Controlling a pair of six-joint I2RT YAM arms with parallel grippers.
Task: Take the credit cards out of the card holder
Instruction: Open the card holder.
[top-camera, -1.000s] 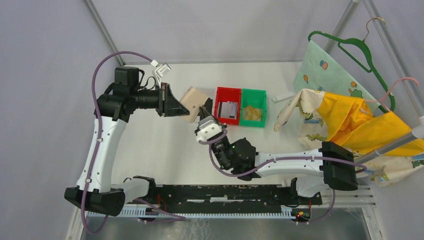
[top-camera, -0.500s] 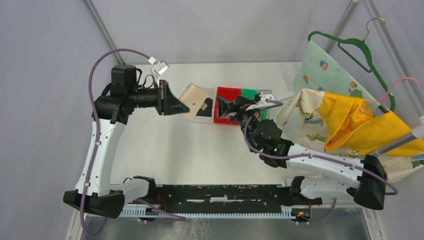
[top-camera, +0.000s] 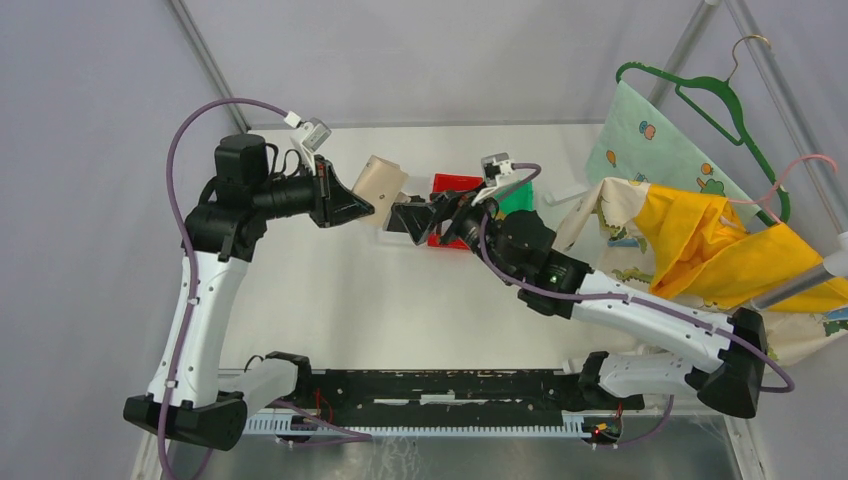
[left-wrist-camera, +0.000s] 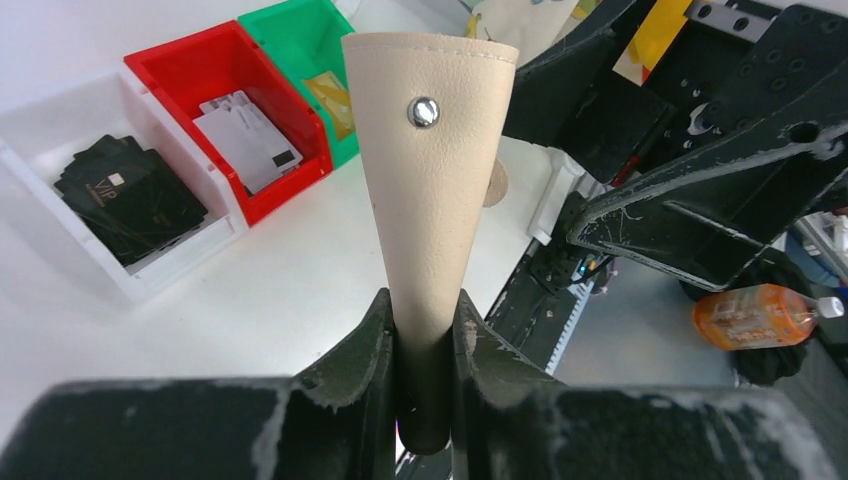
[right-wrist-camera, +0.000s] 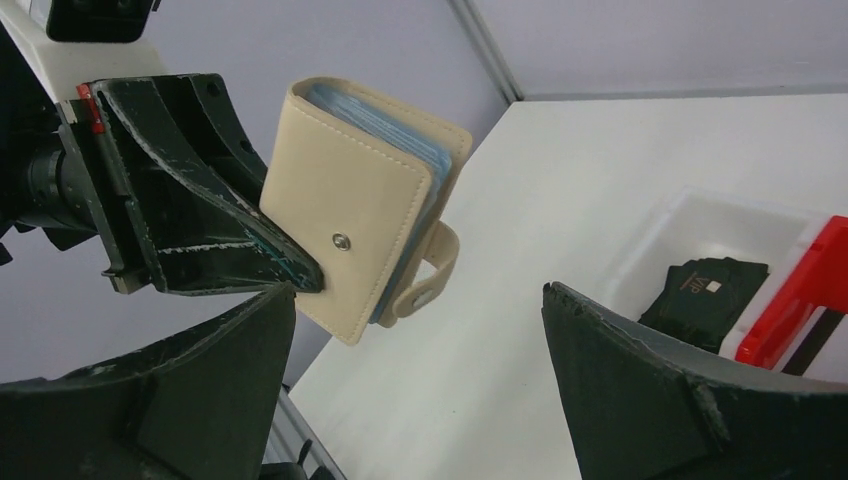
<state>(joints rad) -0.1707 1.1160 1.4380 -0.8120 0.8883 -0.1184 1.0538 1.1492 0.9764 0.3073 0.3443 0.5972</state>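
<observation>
the left pincer (top-camera: 362, 208) is pinching the card holder (top-camera: 382, 182) by one edge and holds it lifted clear of the white surface (top-camera: 330, 300), toward 11 o'clock from the surface's middle in the top view. the holder is folded shut, its tan cover and metal stud (left-wrist-camera: 424, 112) facing outward. in the right wrist view its strap tab (right-wrist-camera: 432, 268) hangs unfastened at the 5 o'clock corner, and blue-grey sleeves (right-wrist-camera: 400, 115) show along the open edge. whether any cards sit in those sleeves cannot be told.

the right pincer (top-camera: 412, 220) is spread wide with nothing between its fingers. it is near the holder at about 4 o'clock in the top view, pointed at it and apart from it.

three bins stand in a row on the surface at 3 o'clock of the holder:
- a white bin (left-wrist-camera: 70, 110) with black cards (left-wrist-camera: 130, 190)
- a red bin (left-wrist-camera: 185, 55) with pale grey-white credit cards (left-wrist-camera: 245, 140) lying flat
- a green bin (left-wrist-camera: 290, 20) with a yellowish lump (left-wrist-camera: 335, 90)

yellow cloth (top-camera: 700, 240) drapes at the surface's 3 o'clock side.
</observation>
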